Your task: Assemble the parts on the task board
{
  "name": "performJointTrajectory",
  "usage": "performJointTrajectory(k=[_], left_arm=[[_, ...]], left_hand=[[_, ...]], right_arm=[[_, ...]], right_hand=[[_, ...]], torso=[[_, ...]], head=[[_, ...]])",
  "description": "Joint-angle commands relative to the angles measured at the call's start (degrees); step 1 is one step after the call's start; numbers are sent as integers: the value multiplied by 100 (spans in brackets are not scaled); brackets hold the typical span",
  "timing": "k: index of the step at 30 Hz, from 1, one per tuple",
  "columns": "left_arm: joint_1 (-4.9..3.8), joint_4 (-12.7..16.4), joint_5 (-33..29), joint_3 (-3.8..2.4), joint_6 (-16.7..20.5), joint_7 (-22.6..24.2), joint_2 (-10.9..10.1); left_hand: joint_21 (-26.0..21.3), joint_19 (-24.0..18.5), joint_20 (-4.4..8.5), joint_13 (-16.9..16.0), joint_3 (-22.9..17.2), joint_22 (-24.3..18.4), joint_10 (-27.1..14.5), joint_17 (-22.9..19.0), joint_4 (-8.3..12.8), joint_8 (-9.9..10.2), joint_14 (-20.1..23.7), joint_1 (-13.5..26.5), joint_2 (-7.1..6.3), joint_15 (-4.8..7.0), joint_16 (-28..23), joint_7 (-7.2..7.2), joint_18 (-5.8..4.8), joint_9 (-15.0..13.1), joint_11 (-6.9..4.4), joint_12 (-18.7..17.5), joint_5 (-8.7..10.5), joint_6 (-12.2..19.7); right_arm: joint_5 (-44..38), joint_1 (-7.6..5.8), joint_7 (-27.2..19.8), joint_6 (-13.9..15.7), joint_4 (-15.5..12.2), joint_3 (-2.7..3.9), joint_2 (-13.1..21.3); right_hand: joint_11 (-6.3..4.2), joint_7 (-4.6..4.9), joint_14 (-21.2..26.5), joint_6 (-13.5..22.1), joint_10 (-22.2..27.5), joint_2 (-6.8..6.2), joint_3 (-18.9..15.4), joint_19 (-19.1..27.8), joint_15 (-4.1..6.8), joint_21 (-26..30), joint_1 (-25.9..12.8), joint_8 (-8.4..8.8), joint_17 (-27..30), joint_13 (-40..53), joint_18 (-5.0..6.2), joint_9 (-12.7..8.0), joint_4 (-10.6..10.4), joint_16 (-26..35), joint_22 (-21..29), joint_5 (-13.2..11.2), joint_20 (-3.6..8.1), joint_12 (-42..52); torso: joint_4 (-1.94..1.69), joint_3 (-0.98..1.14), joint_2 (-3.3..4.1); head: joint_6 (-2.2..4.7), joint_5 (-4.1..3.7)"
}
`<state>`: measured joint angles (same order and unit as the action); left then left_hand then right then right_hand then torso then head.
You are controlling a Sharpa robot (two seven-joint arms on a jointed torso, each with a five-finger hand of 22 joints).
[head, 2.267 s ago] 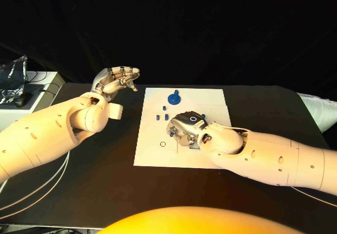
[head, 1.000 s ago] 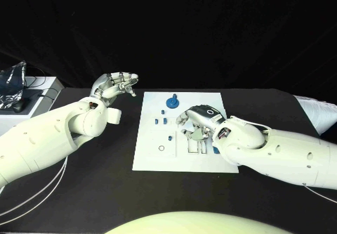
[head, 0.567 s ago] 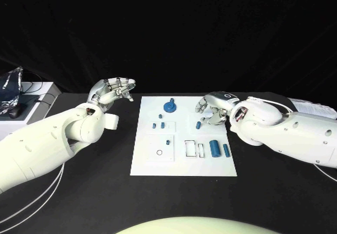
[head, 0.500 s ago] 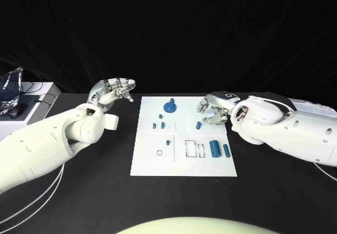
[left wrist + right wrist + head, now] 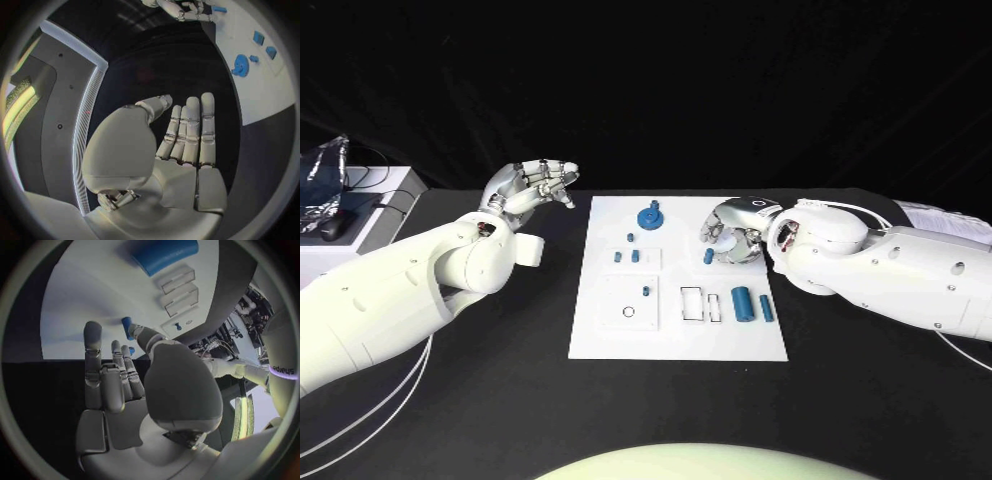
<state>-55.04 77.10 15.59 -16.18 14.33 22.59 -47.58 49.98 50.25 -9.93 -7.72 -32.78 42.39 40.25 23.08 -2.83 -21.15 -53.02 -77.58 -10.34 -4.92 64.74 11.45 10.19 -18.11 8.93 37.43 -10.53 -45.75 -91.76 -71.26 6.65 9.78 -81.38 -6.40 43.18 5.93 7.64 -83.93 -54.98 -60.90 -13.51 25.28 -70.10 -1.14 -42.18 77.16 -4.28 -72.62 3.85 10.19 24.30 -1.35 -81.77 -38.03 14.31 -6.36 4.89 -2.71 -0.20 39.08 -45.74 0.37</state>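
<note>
Several blue parts (image 5: 743, 303) lie loose on the task board (image 5: 678, 335). Right robot hand (image 5: 730, 228) (released, beside a small peg (image 5: 710, 256)) is judged reaching; pinching required next.

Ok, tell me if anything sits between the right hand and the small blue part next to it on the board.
Nothing visible does. The right hand hovers right beside the small blue part on the task board, with only bare white plate between them.

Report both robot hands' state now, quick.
Left robot hand: open, holding nothing, raised beside the task board.
Right robot hand: part open, holding nothing; over the board near a small blue part.
</note>
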Motion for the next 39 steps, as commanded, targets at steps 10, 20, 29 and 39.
performJointTrajectory(k=[10, 20, 29, 39], left_arm=[[2, 1, 16, -5, -80, 78, -2], [2, -2, 17, -5, -81, 64, -5], [2, -3, 17, -5, -76, 52, -9], [3, -9, 17, -5, -78, 44, -4]], left_hand=[[-35, -12, -19, 8, 30, -9, -51, 9, 5, -20, 45, 33, 3, 15, 33, 11, 35, 16, -3, 38, 14, 55], [-39, -6, -19, 8, 35, -12, -58, 10, -1, -24, 43, 32, 13, 14, 39, 15, 35, 20, -2, 45, 13, 61], [-41, -3, -19, 8, 34, -14, -62, 10, -4, -28, 42, 27, 25, 14, 43, 16, 36, 22, -1, 49, 11, 62], [-42, -1, -19, 8, 33, -15, -65, 10, -4, -30, 42, 23, 31, 14, 45, 17, 36, 23, -1, 51, 10, 63]], right_arm=[[-246, 41, -60, -273, -55, -12, -59], [-278, 59, -29, -235, -50, -15, -82], [-426, 78, -23, -3, -42, -16, -105], [-542, 88, 36, 467, -158, -17, -54]], right_hand=[[-66, 43, -258, -216, -299, 41, 106, -104, 67, -15, 112, -107, -13, 2, -40, 20, -71, -56, -75, 36, 50, 149], [-127, 38, -272, -565, -675, 174, 532, -150, 117, -57, 110, -256, -51, 3, -52, 68, -215, -93, -182, -87, 99, 153], [-180, 17, -274, -718, -943, 461, 949, -131, 160, -41, 275, -370, -54, 23, -46, 158, -158, -105, -228, -541, 156, 101], [-213, 15, -280, -742, -1177, 603, 1341, -131, 193, -151, 356, -488, -68, 60, -60, 286, 8, -119, -401, -1080, 198, 64]], torso=[[8, 0, 0], [5, 3, -2], [2, 6, 2], [2, 4, -5]], head=[[-25, 7], [-30, -6], [-38, -2], [-50, 1]])
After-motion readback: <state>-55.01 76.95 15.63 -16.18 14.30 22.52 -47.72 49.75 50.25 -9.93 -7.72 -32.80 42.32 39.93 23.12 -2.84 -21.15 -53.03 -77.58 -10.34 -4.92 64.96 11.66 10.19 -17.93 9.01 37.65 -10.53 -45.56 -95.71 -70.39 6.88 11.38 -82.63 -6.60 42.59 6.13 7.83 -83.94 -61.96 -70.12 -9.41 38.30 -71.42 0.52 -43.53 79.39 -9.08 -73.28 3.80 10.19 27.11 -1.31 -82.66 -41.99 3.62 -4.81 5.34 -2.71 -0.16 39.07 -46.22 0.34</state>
